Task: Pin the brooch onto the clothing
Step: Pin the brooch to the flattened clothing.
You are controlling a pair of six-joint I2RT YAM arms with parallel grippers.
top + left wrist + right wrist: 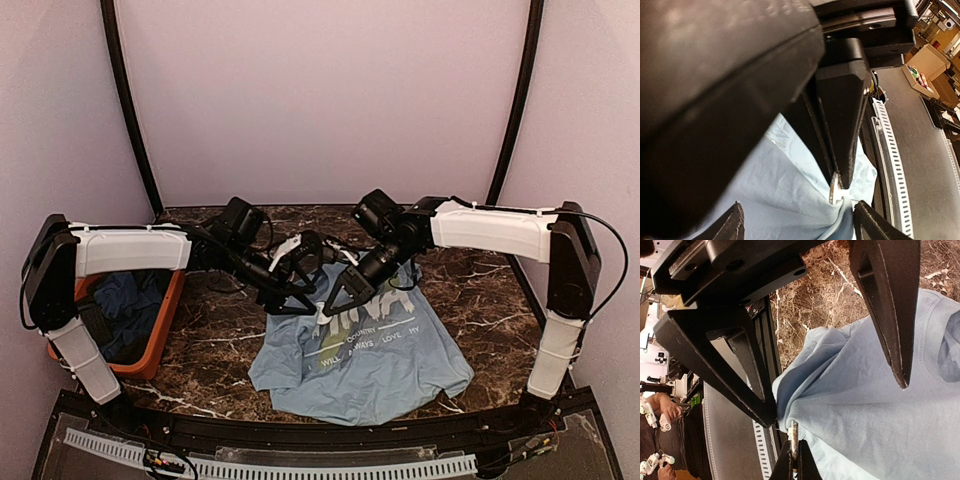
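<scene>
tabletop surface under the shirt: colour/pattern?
Dark brown marble-look tabletop with white veining, under the light blue T-shirt. Shows best in the right wrist view.
</scene>
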